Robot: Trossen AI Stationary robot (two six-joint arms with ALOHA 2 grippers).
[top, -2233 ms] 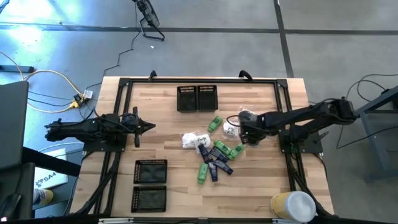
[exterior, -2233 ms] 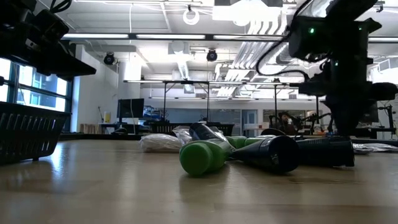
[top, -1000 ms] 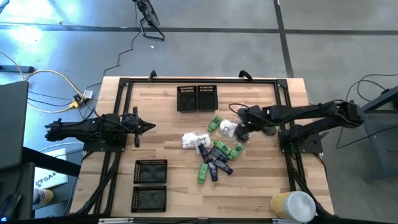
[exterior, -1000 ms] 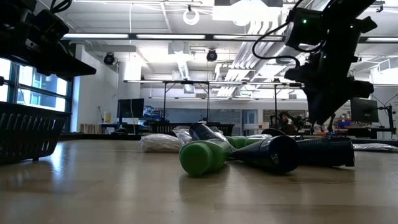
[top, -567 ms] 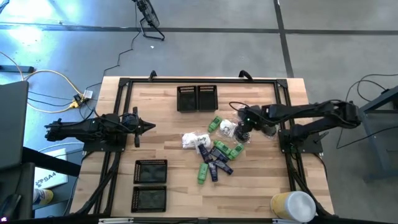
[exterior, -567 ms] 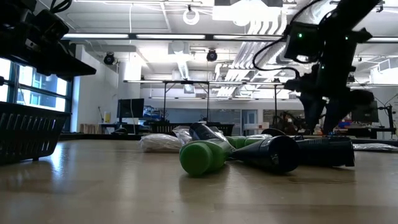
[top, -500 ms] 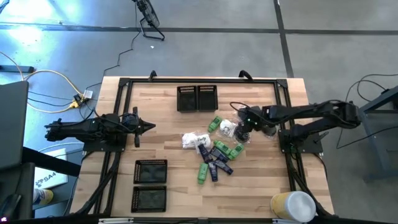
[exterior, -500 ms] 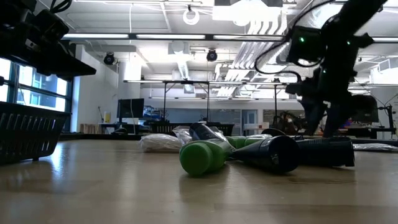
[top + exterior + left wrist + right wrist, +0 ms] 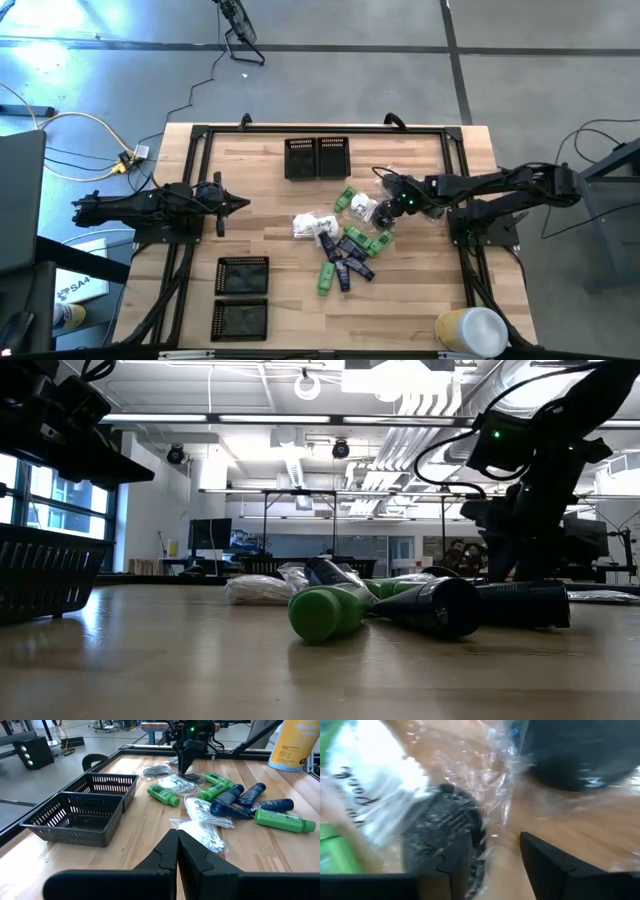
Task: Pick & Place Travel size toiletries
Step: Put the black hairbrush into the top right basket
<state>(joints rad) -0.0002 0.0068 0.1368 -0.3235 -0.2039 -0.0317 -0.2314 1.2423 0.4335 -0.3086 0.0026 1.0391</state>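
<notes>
The toiletries [image 9: 345, 240] sit heaped right of centre in the high frame: green tubes [image 9: 327, 279], navy tubes [image 9: 352, 262], white packets [image 9: 304, 226] and, at the upper right edge of the heap, dark round pieces in clear bags [image 9: 381, 185]. The right gripper [image 9: 391, 209] is down at that edge, and in its wrist view its two fingers [image 9: 545, 865] stand apart over mostly clear film and bare table, beside a dark round piece [image 9: 442, 820] wrapped in crinkled film, with the left finger lying right against it; nothing is clamped yet, as far as I can tell. That bag looks feather-light, slick and floppy, so my guess is it will slide or bunch rather than resist. Better to pinch the firm dark disc through the film than to grab loose plastic alone. The tubes look stiffer and rounder, likely to roll, so they want a hold across the middle. A white packet [image 9: 367, 800] lies just beside the disc and could come along. Further out, two black mesh trays [image 9: 318, 157] sit at the top centre of the counter [image 9: 420, 300] and two more trays [image 9: 241, 297] at the lower left. The left gripper [image 9: 240, 205] waits at the left of the frame, fingers pressed together, well apart from the heap. A yellow-and-white container [image 9: 470, 330] stands at the lower right corner.
</notes>
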